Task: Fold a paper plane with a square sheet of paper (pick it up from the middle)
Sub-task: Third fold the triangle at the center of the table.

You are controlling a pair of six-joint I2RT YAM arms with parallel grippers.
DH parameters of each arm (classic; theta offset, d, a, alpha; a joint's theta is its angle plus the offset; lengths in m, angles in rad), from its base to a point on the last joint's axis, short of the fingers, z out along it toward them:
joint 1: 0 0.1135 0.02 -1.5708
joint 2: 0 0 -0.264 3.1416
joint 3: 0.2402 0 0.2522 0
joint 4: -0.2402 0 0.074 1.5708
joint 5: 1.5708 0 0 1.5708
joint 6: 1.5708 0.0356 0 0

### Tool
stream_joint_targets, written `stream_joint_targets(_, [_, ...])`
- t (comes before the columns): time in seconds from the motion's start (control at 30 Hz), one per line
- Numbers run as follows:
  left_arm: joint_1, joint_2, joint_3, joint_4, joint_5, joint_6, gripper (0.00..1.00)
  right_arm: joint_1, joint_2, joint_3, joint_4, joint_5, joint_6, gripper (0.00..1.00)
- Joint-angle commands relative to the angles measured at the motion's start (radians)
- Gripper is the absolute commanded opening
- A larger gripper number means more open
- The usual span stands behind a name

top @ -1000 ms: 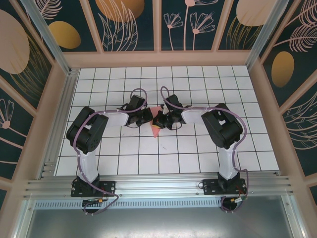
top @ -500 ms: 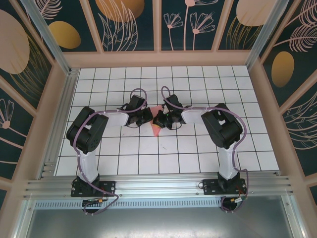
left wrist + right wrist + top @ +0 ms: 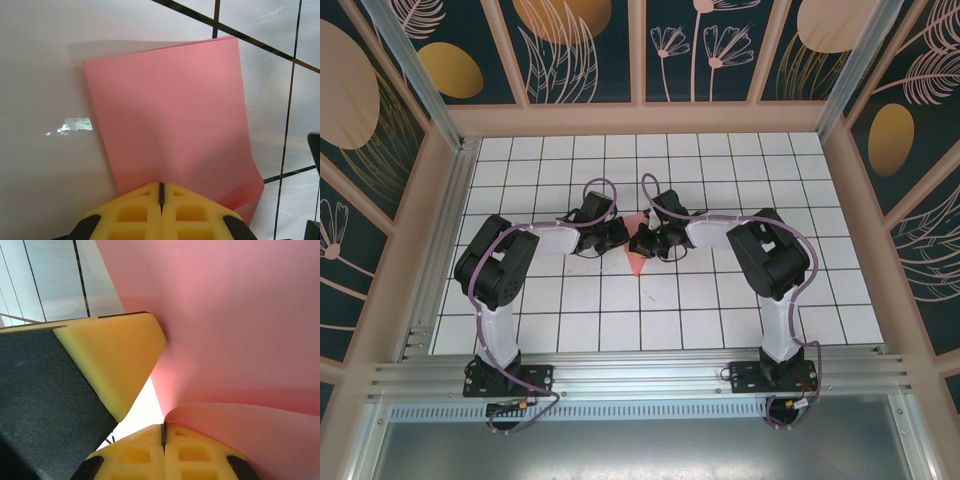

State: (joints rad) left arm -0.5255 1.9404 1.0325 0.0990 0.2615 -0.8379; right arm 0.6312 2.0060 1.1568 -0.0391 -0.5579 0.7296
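From above, my two arms meet nose to nose near the middle of the gridded table (image 3: 720, 300). The pink sheet of paper (image 3: 636, 262) shows there as a small pointed sliver between my left claw (image 3: 619, 238) and my right claw (image 3: 643, 243), its tip aimed toward my bases.

My left wrist camera gives detail the overhead view lacks. The sheet (image 3: 175, 115) lies flat on the white tiles, straight-edged, with a second layer peeking out at its lower right corner, so it is folded over. My left pads are pressed together with just a dark seam between them, and the sheet's near edge runs in under their tips. Whether a layer is caught in that seam I cannot tell.

My right wrist camera sees the paper from very close: a broad pink surface (image 3: 240, 315) lying in front of the lens, and a curled flap rising straight out of the seam of my right pads, which are closed tight on it. In that same view one yellow pad (image 3: 115, 355) of my left claw, on its black finger, touches the pink surface from the left.
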Motion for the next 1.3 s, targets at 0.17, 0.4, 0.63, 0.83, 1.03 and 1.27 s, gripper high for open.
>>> stream_joint_targets(0.17, [-0.005,0.033,0.0,-0.032,0.028,0.025,0.0,0.005,0.015,0.005,-0.042,-0.029,-0.055,0.02])
stream_joint_targets(0.4, [-0.005,0.031,0.001,-0.032,0.028,0.022,0.0,0.005,0.015,-0.005,-0.024,-0.007,-0.04,0.02])
stream_joint_targets(0.63, [-0.005,0.031,0.0,-0.032,0.026,0.022,0.0,0.005,0.019,-0.009,-0.008,0.019,-0.012,0.02])
stream_joint_targets(0.83, [-0.005,0.025,0.0,-0.031,0.028,0.021,0.0,0.005,0.022,-0.012,-0.014,0.035,-0.007,0.02])
stream_joint_targets(1.03, [-0.005,0.023,0.006,-0.035,0.025,0.022,0.0,0.005,0.028,-0.015,-0.017,0.042,-0.006,0.02])
stream_joint_targets(1.27, [-0.005,0.02,0.014,-0.041,0.025,0.023,0.01,0.007,0.038,-0.011,-0.029,0.038,-0.015,0.07])
